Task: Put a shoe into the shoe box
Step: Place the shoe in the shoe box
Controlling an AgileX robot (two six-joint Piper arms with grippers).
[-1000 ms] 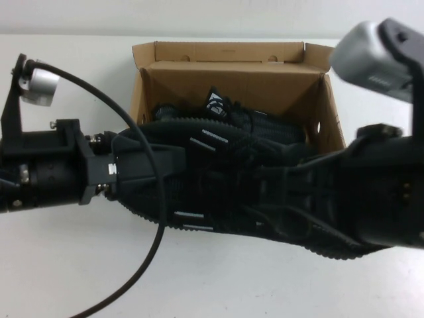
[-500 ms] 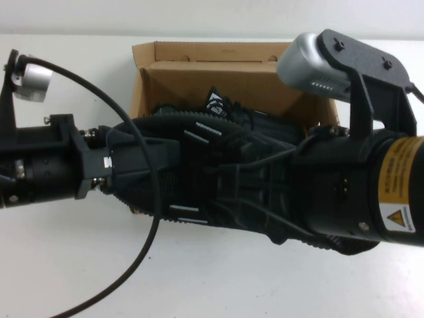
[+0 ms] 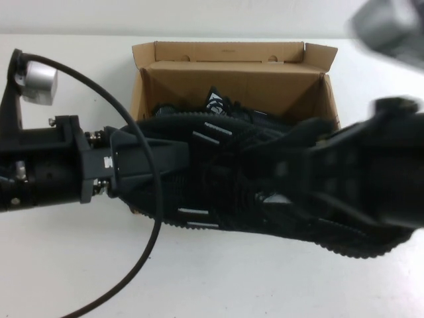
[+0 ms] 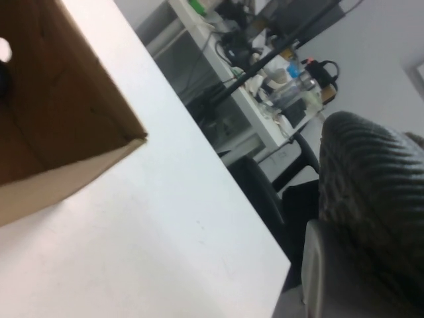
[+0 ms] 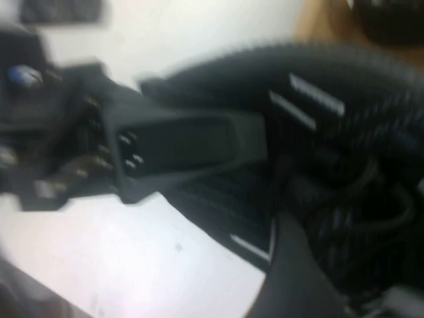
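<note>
The brown cardboard shoe box (image 3: 225, 52) stands open at the back of the table, and one black shoe with a white tongue label (image 3: 213, 101) lies in it. A second black shoe (image 3: 218, 179) with white dashes hangs over the box's front wall, held at both ends. My left gripper (image 3: 173, 162) is shut on its left end. My right gripper (image 3: 295, 179) is closed across its right half and is blurred. In the left wrist view the knit shoe (image 4: 371, 179) sits against a grey finger (image 4: 324, 275). In the right wrist view the shoe (image 5: 318, 112) shows beside my finger (image 5: 298, 278).
The white table (image 3: 218, 278) stretches in front of the box. The left arm's black cable (image 3: 142, 139) loops over the shoe and down onto the table. The box corner (image 4: 79, 132) shows in the left wrist view, with a cluttered bench beyond the table edge.
The right arm has swung, its wrist camera going left and then back up to the right. The held shoe's right end shifted slightly right. The left arm has hardly moved.
</note>
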